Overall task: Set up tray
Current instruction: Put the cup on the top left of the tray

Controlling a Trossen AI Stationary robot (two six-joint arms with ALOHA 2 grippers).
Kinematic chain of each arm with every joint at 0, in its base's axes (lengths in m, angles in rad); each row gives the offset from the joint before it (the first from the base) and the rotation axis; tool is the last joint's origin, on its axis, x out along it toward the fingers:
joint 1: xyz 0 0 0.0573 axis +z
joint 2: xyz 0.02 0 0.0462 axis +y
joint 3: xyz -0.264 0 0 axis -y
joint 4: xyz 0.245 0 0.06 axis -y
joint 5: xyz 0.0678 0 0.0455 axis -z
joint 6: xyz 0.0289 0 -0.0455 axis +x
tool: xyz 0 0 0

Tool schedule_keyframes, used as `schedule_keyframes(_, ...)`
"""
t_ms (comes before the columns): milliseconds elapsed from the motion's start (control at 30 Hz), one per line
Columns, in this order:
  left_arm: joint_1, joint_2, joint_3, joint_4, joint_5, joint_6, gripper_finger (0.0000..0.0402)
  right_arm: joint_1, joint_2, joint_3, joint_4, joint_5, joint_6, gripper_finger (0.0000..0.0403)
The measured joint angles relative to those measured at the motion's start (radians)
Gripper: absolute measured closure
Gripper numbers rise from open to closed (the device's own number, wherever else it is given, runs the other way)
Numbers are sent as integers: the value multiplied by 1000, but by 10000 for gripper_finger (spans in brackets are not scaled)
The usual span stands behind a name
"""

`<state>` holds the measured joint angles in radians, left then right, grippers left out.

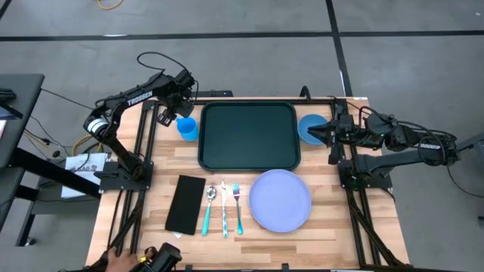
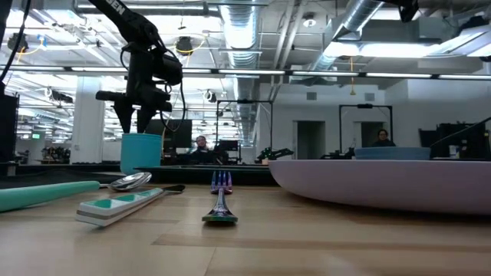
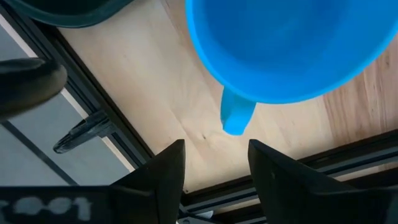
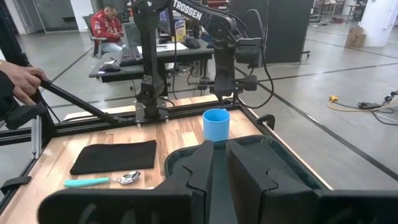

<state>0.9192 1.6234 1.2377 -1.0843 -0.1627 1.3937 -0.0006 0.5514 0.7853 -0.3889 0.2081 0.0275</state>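
Observation:
The dark green tray [image 1: 248,136] lies flat at the table's far middle. A blue cup [image 1: 187,127] stands upright just left of it, and a blue bowl [image 1: 310,125] sits just right of it. My left gripper [image 1: 168,115] hangs above the cup's far left side. In the left wrist view the open fingers [image 3: 214,168] stand apart from the cup's handle [image 3: 235,118], touching nothing. My right gripper [image 1: 318,134] hovers over the bowl, pointing toward the tray. Its fingers [image 4: 219,163] are all but closed, with nothing between them. The bowl is hidden in the right wrist view.
A lavender plate [image 1: 280,199] lies at the near right. A black napkin [image 1: 186,204] lies at the near left, with a spoon [image 1: 209,208], a knife [image 1: 224,208] and a fork [image 1: 237,205] between them. People sit in the room beyond; a hand [image 4: 22,78] shows at the table's frame.

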Motion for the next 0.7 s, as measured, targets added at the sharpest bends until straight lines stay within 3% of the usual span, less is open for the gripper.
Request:
schedule_keyframes(267,0,0,-8,10,-3,0,236,0,0,0,0,0,0,365)
schedule_keyframes(500,-22,0,-83,75,-71,28,236,0,0,0,0,0,0,365)
schedule_keyframes(700,-20,0,-84,114,-46,22,236,0,0,0,7,0,0,365)
